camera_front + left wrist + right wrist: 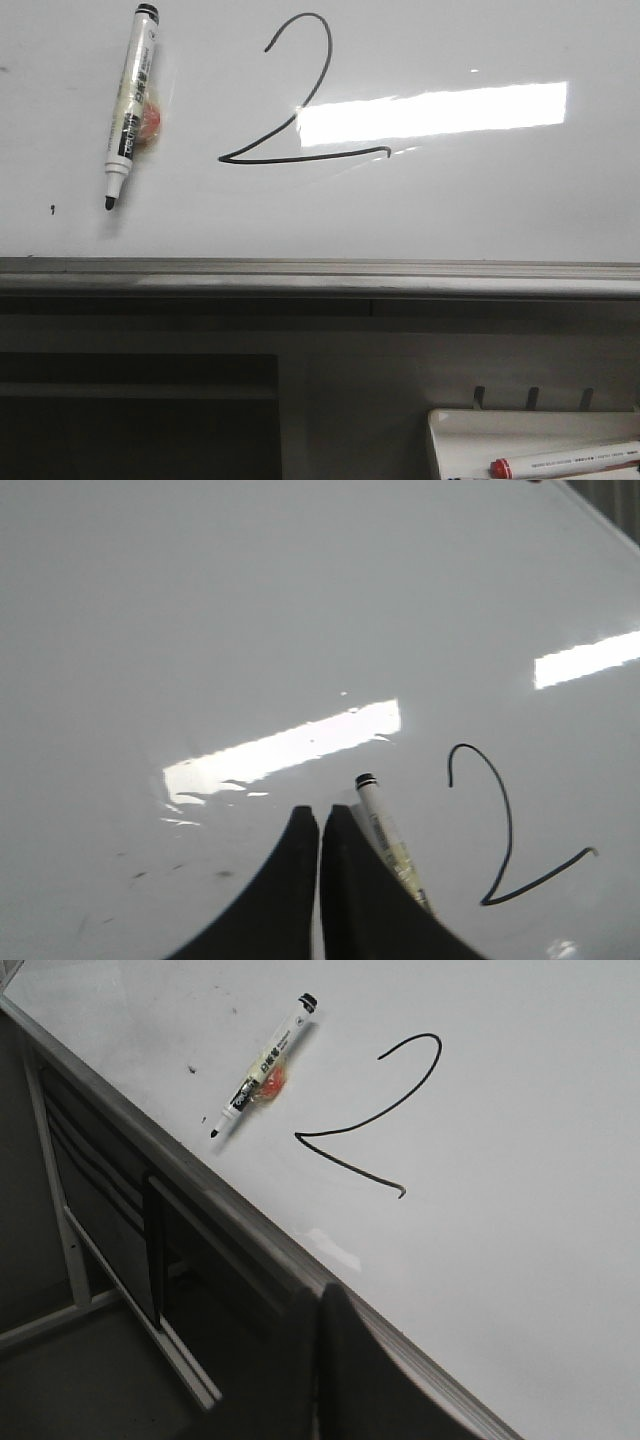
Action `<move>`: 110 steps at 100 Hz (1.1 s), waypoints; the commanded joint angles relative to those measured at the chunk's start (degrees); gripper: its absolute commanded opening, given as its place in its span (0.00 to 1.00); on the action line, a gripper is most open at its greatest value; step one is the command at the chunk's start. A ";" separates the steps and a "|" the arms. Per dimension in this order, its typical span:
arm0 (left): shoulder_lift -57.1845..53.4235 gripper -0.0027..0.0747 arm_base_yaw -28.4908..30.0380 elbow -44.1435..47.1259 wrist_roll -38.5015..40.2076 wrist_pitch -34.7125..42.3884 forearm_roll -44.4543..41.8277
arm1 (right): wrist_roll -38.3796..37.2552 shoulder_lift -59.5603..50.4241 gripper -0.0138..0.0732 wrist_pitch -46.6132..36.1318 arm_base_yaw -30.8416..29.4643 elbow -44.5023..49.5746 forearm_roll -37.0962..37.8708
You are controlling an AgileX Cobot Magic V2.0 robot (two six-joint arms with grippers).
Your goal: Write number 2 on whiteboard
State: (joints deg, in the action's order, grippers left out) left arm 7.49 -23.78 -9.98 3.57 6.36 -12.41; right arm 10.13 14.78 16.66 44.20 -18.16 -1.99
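- Black ink: the number 2 (305, 95) stands complete on the whiteboard (480, 200), just beyond the left gripper (320, 825).
- Both grippers, left and right gripper (318, 1305), are closed and empty.
- Marker (130, 105) lies away from the left fingertips; retract clear of the wet strokes.

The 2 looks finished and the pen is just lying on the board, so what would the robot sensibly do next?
Probably just draw both arms back. The 2 looks complete, curve and base stroke both drawn on the whiteboard. The black pen lies loose to its left, uncapped, gripped by nothing. The left end effector and right end effector both look shut and empty, so little writing seems left.
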 commanded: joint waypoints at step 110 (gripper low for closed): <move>-9.30 0.01 23.19 10.65 -4.19 -19.90 11.66 | 0.23 0.40 0.08 -4.48 -0.39 -1.41 0.31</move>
State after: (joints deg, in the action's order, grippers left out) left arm -0.24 -0.79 0.08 -1.76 -12.55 -0.41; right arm 10.04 14.78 16.66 44.20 -18.07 -1.99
